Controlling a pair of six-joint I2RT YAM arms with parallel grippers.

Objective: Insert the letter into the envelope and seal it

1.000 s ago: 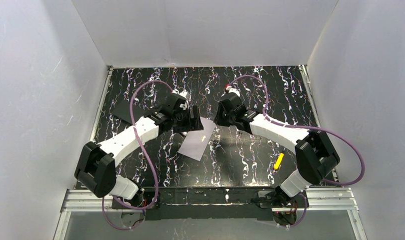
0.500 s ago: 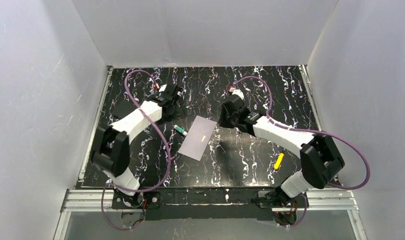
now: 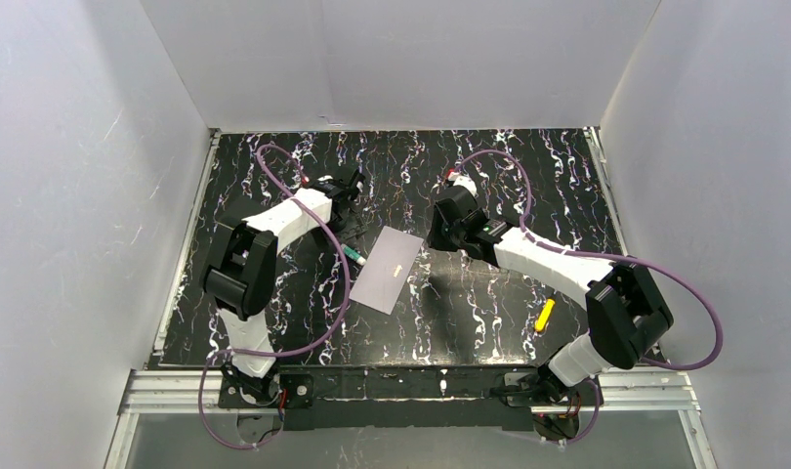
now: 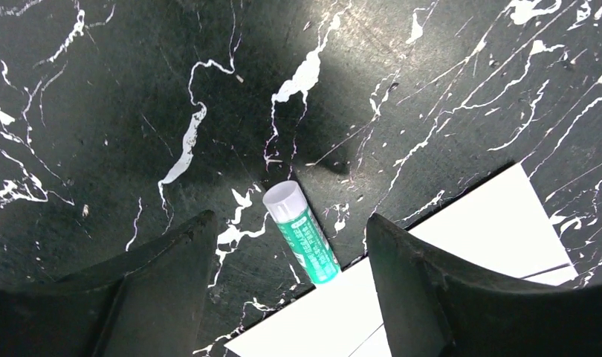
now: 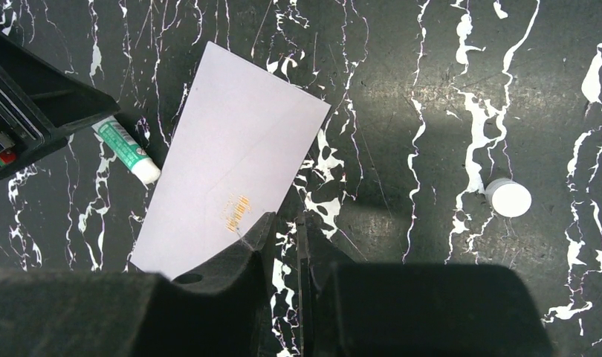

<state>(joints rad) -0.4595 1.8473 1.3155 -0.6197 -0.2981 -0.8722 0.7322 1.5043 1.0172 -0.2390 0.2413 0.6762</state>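
1. Between the fingers of the left gripper, as its wrist view shows, a green glue stick lies flat on the black, white-veined worktop. The jaws are spread wide with nothing in them, and dark worktop shows between the stick and each finger.
2. Just past the stick, on the side of that gripper's right-hand finger, lies the envelope. One end of the stick reaches its long edge, but I cannot tell whether the two touch.
3. The right gripper has its jaws drawn almost together. Only a thin slit of worktop shows between them, and they hold nothing.
4. Directly ahead of the right gripper and to its left, the envelope lies flat with its faint fold lines facing up. A small gold mark sits on the paper just in front of the left fingertip. That fingertip is at the envelope's near edge, but above the paper and not pressing on it.
5. To the right of the right gripper, well apart from the envelope, a small round white cap lies on the worktop.
6. Seen from above, the envelope lies between the two grippers. A small yellow object, too small to identify, lies behind the right gripper, beside that arm's elbow.
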